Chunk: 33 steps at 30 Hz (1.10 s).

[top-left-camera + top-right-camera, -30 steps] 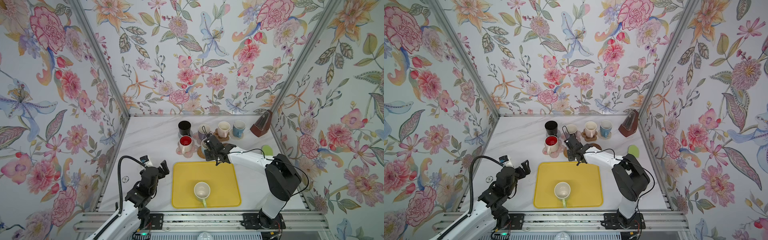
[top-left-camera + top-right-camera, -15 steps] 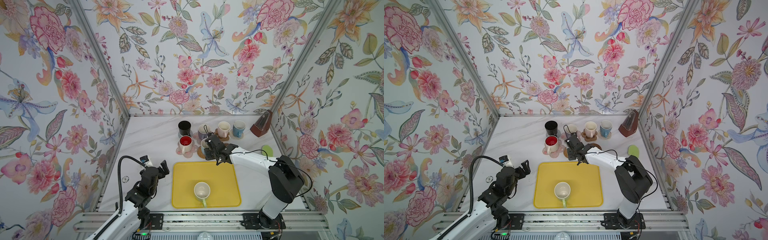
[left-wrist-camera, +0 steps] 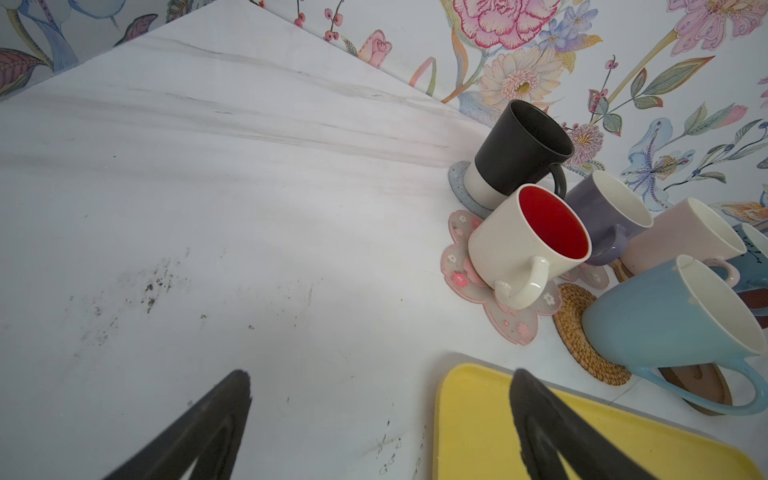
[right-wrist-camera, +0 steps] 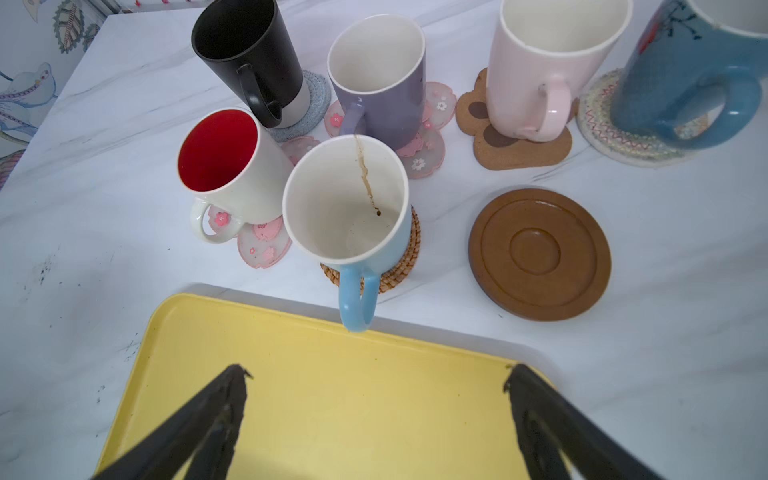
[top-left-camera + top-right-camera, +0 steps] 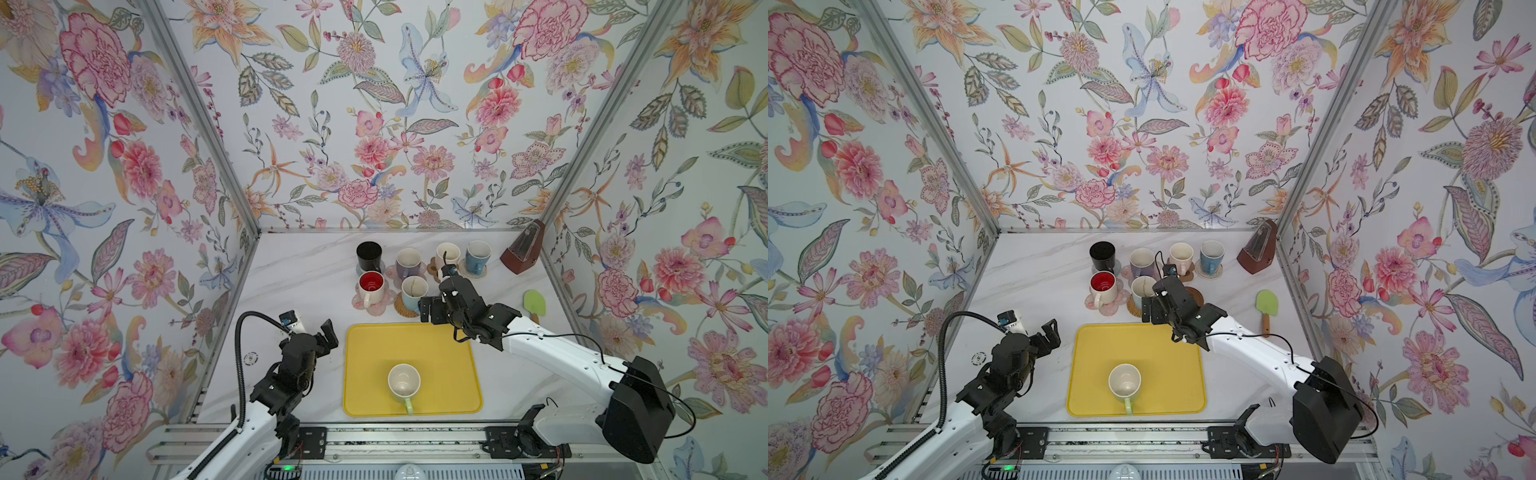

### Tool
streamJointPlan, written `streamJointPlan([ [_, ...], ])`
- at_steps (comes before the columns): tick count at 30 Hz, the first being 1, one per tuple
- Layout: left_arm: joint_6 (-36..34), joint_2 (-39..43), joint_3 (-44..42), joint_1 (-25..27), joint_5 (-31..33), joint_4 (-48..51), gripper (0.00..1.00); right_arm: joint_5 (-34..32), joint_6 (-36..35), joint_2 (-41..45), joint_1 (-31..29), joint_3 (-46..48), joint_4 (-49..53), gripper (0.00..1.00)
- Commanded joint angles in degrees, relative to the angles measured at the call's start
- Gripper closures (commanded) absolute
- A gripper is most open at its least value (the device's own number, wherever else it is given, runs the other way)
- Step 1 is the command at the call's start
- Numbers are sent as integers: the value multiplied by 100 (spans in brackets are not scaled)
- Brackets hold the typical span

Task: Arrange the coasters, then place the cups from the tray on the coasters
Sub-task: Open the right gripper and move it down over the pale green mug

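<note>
6 cups (image 4: 376,95) sit on coasters (image 4: 509,156) just ahead of the right gripper (image 4: 376,374), its jaws wide apart and empty. Behind it, 1 green cup (image 5: 404,380) is left on the tray (image 5: 453,353), and the bare wooden disc (image 4: 540,253) ahead looks meant for it.

Beyond the tray (image 5: 1142,345), my right arm (image 5: 1246,345) hides most of the wooden disc (image 5: 1198,296) in a top view, and my wrist view crops the blue mug (image 4: 665,66).
</note>
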State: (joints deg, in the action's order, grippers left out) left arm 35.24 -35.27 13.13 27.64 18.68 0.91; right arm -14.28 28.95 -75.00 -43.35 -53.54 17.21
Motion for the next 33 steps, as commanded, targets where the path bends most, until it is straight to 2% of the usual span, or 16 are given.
streamJointPlan([
  [1, -158, -13, -100, -76, 119, -145, 1, 48, 298, 297, 25, 333, -113, 1],
  [7, -150, -48, -117, -78, 49, -204, 1, 42, 464, 439, -37, 449, -1, 1],
  [11, -149, -26, -128, -79, -11, -194, 1, -10, 632, 599, -299, 459, 174, 1],
  [23, -167, 278, -231, -83, -48, 27, 1, -665, 1856, 1073, -1964, 558, 1433, 2],
  [33, -134, 449, -240, -82, -66, 120, 1, -1091, 2823, 1251, -3282, 573, 1926, 2],
])
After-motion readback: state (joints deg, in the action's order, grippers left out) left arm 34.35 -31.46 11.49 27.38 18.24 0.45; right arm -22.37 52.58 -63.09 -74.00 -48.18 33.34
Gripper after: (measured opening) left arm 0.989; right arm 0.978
